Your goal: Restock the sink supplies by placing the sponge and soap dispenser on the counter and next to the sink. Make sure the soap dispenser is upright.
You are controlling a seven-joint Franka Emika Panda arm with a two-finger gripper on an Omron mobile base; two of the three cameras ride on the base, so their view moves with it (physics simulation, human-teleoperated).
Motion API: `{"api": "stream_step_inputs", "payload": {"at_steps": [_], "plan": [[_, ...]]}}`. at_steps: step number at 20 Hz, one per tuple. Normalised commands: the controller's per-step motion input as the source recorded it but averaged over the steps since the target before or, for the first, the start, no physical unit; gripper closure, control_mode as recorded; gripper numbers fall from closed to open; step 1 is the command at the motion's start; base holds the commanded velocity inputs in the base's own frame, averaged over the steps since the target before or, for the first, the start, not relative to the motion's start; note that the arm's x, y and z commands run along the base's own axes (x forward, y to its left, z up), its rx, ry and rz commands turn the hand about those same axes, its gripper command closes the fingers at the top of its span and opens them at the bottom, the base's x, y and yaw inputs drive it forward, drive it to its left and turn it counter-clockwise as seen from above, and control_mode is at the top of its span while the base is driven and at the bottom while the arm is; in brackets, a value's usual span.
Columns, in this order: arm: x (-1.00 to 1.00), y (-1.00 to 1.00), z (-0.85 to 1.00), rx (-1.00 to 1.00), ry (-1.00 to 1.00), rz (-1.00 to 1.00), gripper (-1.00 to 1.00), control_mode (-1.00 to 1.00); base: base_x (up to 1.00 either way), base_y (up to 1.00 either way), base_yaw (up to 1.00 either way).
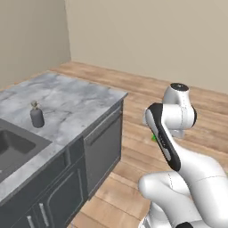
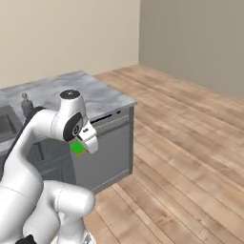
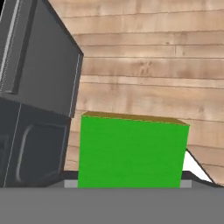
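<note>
In the hand view, right at the gripper [image 3: 131,186], the sponge [image 3: 132,151] stands as a broad bright green face with a thin yellowish edge along its top, and its lower part sinks out of sight between the jaws. The jaws are partly spread and pinch the sponge between them. Its long axis runs across that view, the flat face turned toward the camera. Behind it lie pale wooden floor planks [image 3: 153,65] and, to the left, dark grey cabinet fronts [image 3: 39,87]. From the right base view the sponge [image 2: 77,148] shows as a small green patch under the white hand, held in the air in front of the cabinets and below the level of the tabletop [image 2: 102,97]. In the left base view the soap dispenser [image 1: 37,115] stands upright on the marble tabletop [image 1: 75,98], just beside the sink [image 1: 20,144], well apart from the sponge [image 1: 153,137].
</note>
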Motion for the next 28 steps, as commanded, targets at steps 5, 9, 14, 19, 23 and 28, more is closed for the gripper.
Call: {"api": "stream_step_inputs", "payload": {"at_steps": [5,9,14,19,23,28], "plan": [[0.0,0.0,0.0,0.0,0.0,0.0,1.0,1.0,0.18,0.12,0.55],[0.0,0.0,0.0,0.0,0.0,0.0,1.0,1.0,0.49,0.0,0.52],[0.0,0.0,0.0,0.0,0.0,0.0,1.0,1.0,0.62,0.0,0.52],[0.0,0.0,0.0,0.0,0.0,0.0,1.0,1.0,0.62,0.0,0.48],[0.0,0.0,0.0,0.0,0.0,0.0,1.0,1.0,0.46,-0.05,0.43],[0.0,0.0,0.0,0.0,0.0,0.0,1.0,1.0,0.16,-0.44,0.27]]}}
